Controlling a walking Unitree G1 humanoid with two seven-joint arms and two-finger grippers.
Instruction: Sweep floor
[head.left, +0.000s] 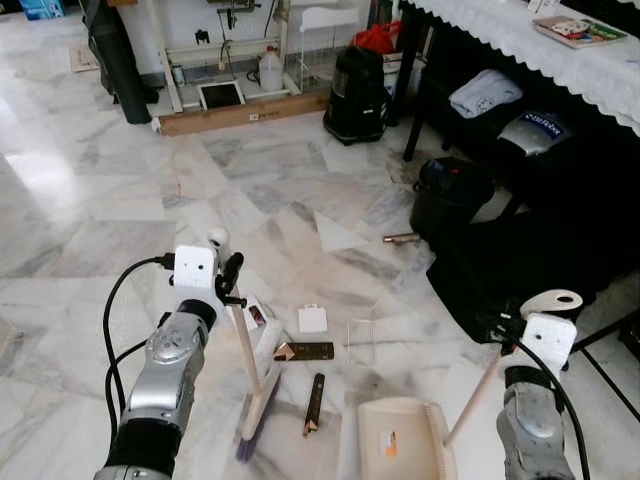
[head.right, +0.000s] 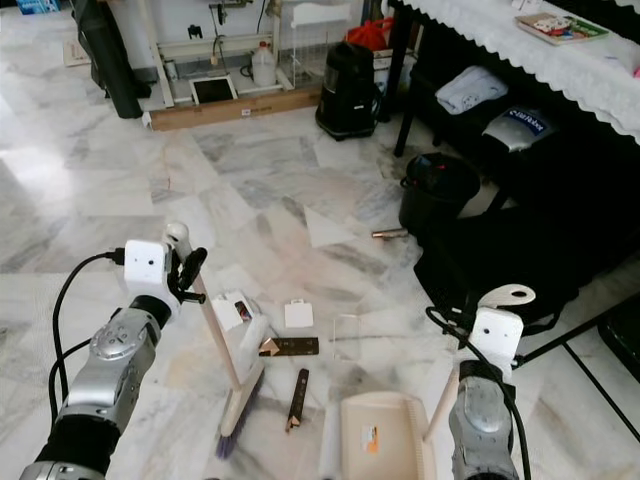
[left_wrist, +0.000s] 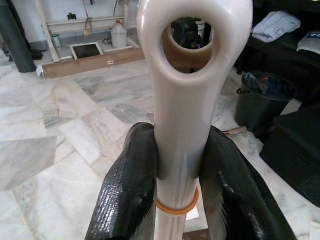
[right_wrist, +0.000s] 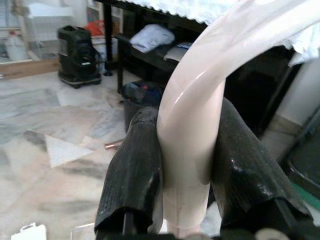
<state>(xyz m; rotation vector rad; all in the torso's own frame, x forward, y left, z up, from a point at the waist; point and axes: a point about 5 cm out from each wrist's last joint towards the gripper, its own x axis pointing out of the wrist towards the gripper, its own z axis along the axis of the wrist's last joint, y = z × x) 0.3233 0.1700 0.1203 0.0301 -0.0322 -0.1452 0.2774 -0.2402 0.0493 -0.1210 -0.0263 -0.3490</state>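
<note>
My left gripper (head.left: 228, 282) is shut on the cream top of a broom handle (left_wrist: 187, 110). The wooden handle slants down to the broom head (head.left: 258, 405), which rests on the marble floor. My right gripper (head.left: 512, 335) is shut on the cream handle of a dustpan (right_wrist: 192, 125). The beige dustpan (head.left: 400, 440) lies flat on the floor in front of me. Litter lies between broom and pan: a white card (head.left: 312, 319), a dark flat bar (head.left: 305, 351), a thin dark stick (head.left: 314, 403), a clear plastic piece (head.left: 360, 340) and a white box (head.left: 262, 325).
A black bin (head.left: 450, 195) and a black bag (head.left: 520, 265) stand to the right under a table with a lace cloth (head.left: 520, 35). A brown tube (head.left: 402, 238) lies near the bin. A black vacuum (head.left: 356, 95) and a wooden board (head.left: 245, 112) are at the back.
</note>
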